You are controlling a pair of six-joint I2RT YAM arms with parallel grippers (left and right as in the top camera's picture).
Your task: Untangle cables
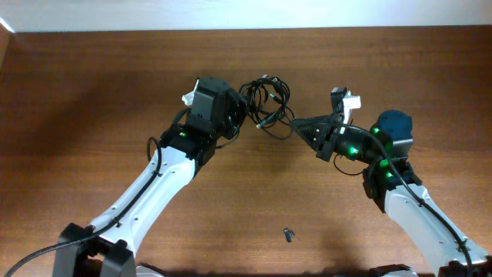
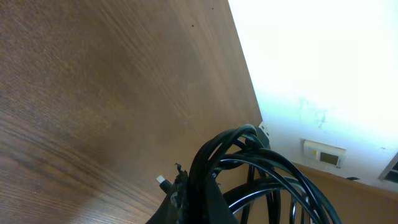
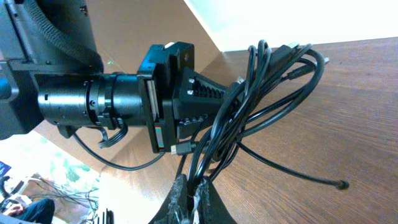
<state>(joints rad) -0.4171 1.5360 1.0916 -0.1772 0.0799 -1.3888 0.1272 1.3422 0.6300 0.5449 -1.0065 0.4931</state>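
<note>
The left gripper was seen pressed together on one side of the cables, and the right gripper was pinched tight on the opposite side, so that a single tangled bundle was gripped between the two arms. In each wrist view, glossy black loops were shown rising straight out of the closed fingertips. Several cords were wound through one another; an exact count could not be made from the knot. At least two small plug ends were made out among the loops, and one loose end stuck out in the air, clear of the table, on the right gripper's side. The bundle was placed close to the table's far edge, roughly midway along it. One tiny dark loose piece was left lying alone near the near edge, well apart from the cables and both grippers.
</note>
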